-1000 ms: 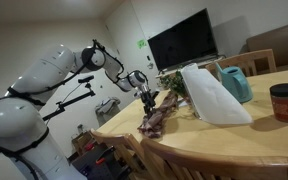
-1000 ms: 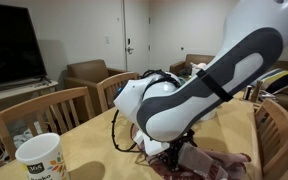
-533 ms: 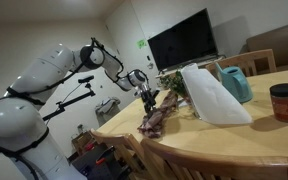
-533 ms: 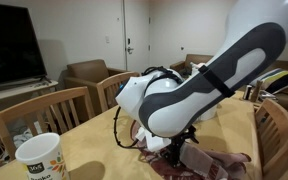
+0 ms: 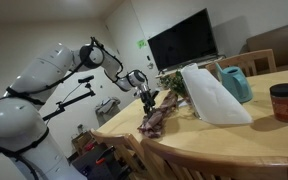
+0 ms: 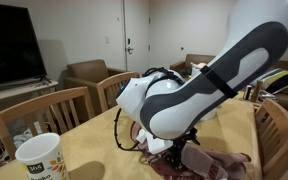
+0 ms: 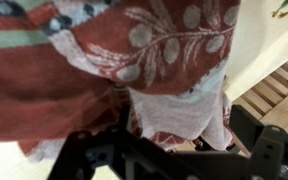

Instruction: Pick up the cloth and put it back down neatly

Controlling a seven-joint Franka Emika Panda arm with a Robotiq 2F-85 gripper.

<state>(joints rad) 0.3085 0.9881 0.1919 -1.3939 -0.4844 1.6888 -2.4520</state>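
Note:
The cloth [image 5: 156, 118] is a crumpled maroon fabric with pale leaf and dot prints, lying at the near corner of the wooden table [image 5: 274, 135]. It fills most of the wrist view [image 7: 134, 60], with a pale fold hanging over the table edge. My gripper [image 5: 149, 98] hovers just above it, pointing down. In the wrist view the gripper [image 7: 169, 138] is open, its dark fingers [image 7: 84, 155] standing wide on either side of the pale fold. In an exterior view the gripper fingers show below the arm, and a wide part of the cloth [image 6: 219, 165] shows.
A large white stiff sheet [image 5: 212, 95] leans beside the cloth, with a teal jug [image 5: 236, 82] behind it and a red jar [image 5: 284, 102] further along. Wooden chairs [image 5: 219, 155] stand around the table. A paper cup [image 6: 41, 158] sits on the table.

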